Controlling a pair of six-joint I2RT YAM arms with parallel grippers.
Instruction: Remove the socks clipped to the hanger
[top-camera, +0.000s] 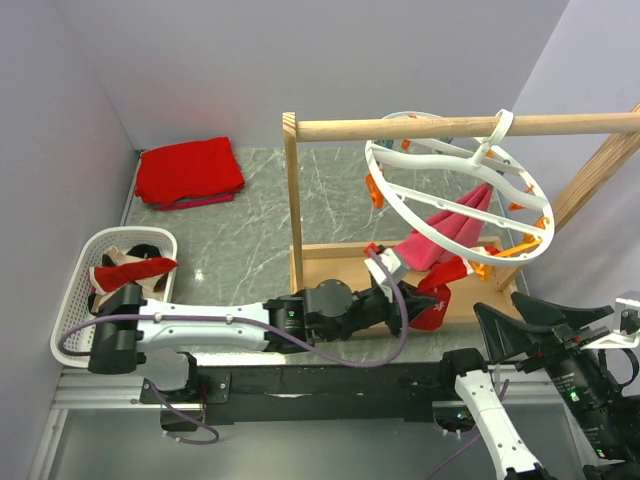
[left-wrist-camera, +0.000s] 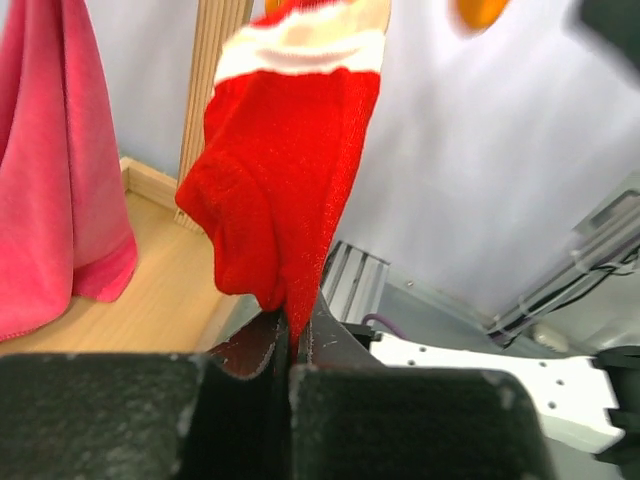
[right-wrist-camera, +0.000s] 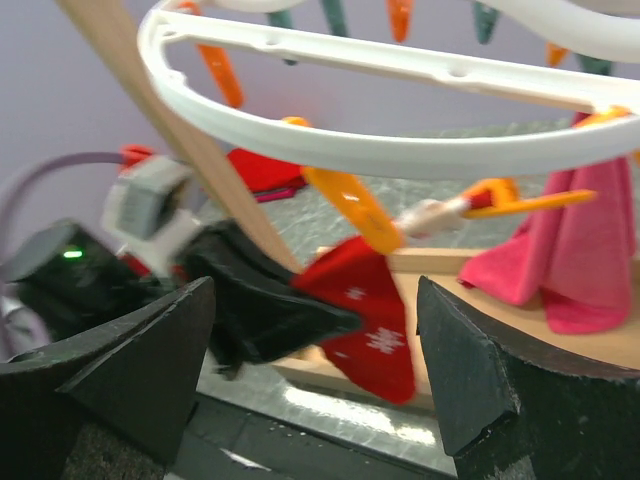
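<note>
The left wrist view alone shows the left gripper (left-wrist-camera: 290, 345) pinched narrow on the side edge of the red sock (left-wrist-camera: 290, 170), which hangs taut from above with its white band near the top edge. The right wrist view shows the sock's white cuff meeting an orange peg (right-wrist-camera: 510, 205) under the hanger (right-wrist-camera: 400, 155), and the right gripper (right-wrist-camera: 315, 400) spread wide, holding nothing. From above, the hanger hooks over the wooden rail frame (top-camera: 400, 128) and tilts, with the pink cloth (top-camera: 450, 225) dangling inside the frame, just beside the red sock. A white basket (top-camera: 72, 300) at the left holds a brown-and-cream sock (top-camera: 125, 258), a red-and-white one and something black. A folded red cloth (top-camera: 190, 170) lies at the back left, well apart
</note>
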